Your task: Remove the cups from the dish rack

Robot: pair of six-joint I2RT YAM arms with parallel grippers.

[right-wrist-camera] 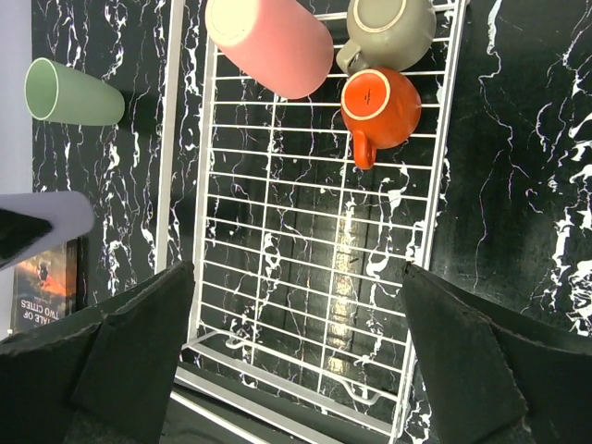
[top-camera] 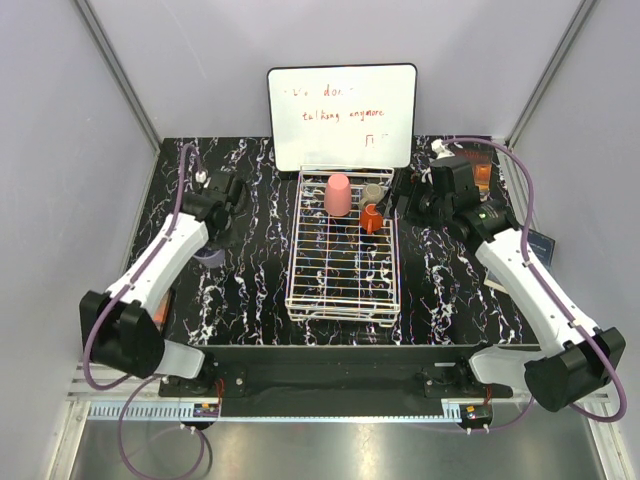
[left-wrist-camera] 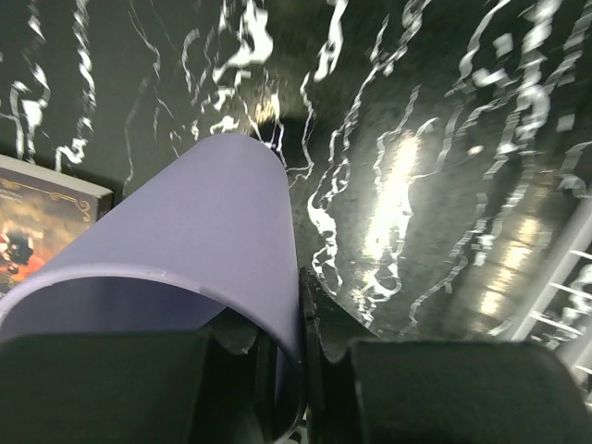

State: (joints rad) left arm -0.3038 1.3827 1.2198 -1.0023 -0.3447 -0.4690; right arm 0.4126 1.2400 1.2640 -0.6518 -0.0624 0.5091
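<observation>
Currently lavender cup [left-wrist-camera: 203,240] hangs left of dish rack [top-camera: 300,262], rim wall pinched by left gripper [left-wrist-camera: 301,370]. Light, stiff, slick plastic, so the rim hold suits. Pink cup [right-wrist-camera: 273,46], grey cup [right-wrist-camera: 393,28] and orange cup [right-wrist-camera: 379,106] sit at the rack's far end, right gripper [right-wrist-camera: 296,370] spread wide above. Book [left-wrist-camera: 42,227] and green cup [right-wrist-camera: 74,91] crowd the set-down area.
</observation>
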